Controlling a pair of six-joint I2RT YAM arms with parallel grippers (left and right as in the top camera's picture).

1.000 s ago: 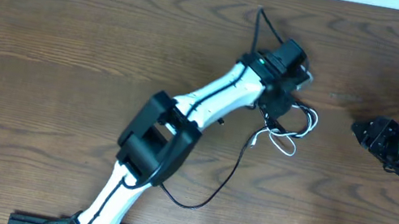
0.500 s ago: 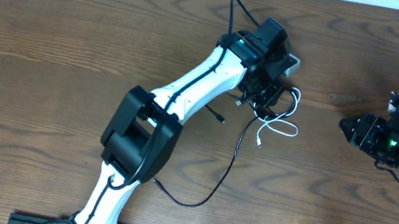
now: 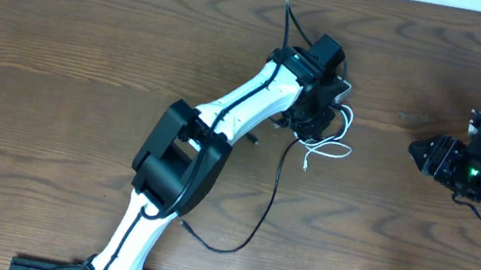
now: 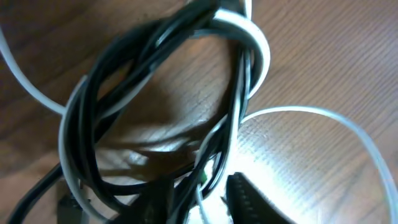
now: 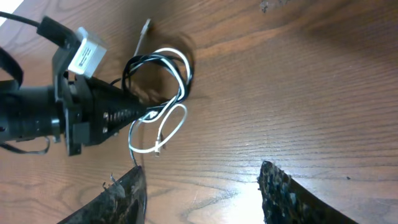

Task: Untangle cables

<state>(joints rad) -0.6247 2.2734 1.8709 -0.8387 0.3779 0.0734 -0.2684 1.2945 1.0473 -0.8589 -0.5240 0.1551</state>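
Left jaws: nosed into the knot; gripping or released, cannot tell (cords hide the tips).
Right jaws: spread apart, holding nothing, well off to the right of the knot.
Black cable [image 3: 266,204]: long slack curve on the tabletop [image 3: 66,55], running from the near side up into the knot.
White cable [image 3: 330,150]: loops twined with the black one, just beside the left jaws.

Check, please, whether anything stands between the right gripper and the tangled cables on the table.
Nothing visible does. Only bare table lies between the right gripper and the white cable looped with the black cable. The left gripper meets the tangle from its other side, out of that path.
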